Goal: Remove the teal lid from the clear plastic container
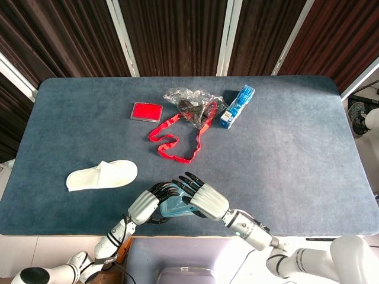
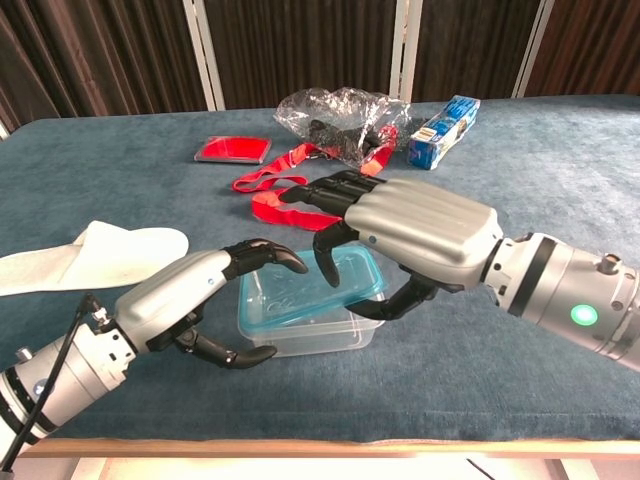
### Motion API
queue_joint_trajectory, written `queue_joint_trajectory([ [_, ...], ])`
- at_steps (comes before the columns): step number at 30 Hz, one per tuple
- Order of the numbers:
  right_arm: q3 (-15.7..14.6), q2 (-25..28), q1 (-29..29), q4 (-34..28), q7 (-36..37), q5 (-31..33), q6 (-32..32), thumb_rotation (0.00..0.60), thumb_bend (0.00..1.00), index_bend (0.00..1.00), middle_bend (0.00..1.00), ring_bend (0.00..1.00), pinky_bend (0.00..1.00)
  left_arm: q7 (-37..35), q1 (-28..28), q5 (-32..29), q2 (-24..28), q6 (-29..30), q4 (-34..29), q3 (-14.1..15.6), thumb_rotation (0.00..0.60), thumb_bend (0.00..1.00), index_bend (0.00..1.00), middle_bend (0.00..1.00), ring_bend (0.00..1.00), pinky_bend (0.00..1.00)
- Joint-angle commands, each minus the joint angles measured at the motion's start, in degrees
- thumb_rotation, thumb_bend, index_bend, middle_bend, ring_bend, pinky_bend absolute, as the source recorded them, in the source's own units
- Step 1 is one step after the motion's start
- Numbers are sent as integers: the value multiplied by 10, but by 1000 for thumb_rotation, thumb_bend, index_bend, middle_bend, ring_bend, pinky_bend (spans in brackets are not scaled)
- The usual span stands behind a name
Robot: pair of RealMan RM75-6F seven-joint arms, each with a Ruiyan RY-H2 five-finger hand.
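The clear plastic container (image 2: 300,338) stands near the table's front edge, under a teal lid (image 2: 300,290). The lid's right edge is tilted up off the rim. My right hand (image 2: 420,230) reaches over the lid from the right, its thumb hooked under the raised edge and a fingertip pressing on top. My left hand (image 2: 185,295) grips the container's left side, fingers curled over the rim and thumb at the front wall. In the head view both hands, left (image 1: 148,204) and right (image 1: 204,198), cover most of the lid (image 1: 172,208).
A white slipper (image 1: 100,176) lies to the left. Farther back are a red lanyard (image 1: 177,139), a red flat case (image 1: 146,111), a crumpled clear bag (image 1: 192,100) and a blue packet (image 1: 237,106). The table's front edge (image 2: 320,445) is just below the hands.
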Motion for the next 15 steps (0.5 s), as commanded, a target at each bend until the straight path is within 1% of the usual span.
queue_joint_trajectory([
  [1,-1,-8,-1,9,-1,-2,8,600,464,692,177,0,0,0,1,0,1,2,-1,0,600,329,227,408,269,342],
  [5,-1,-19,-3,19,0,-7,22,600,496,757,204,3,0,-3,2,0,2,7,-3,-1,600,330,227,405,265,335],
  [9,0,-28,-5,27,-4,-8,34,600,501,840,230,25,0,-5,2,4,3,12,-3,0,600,330,227,399,248,310],
  [12,-2,-30,-6,27,-5,-6,32,600,502,844,231,27,0,-4,2,5,4,13,-5,2,600,330,222,395,236,296],
  [15,-2,-30,-6,29,-11,-6,34,600,502,844,231,27,0,-6,2,8,8,15,-7,5,600,330,202,379,190,222],
])
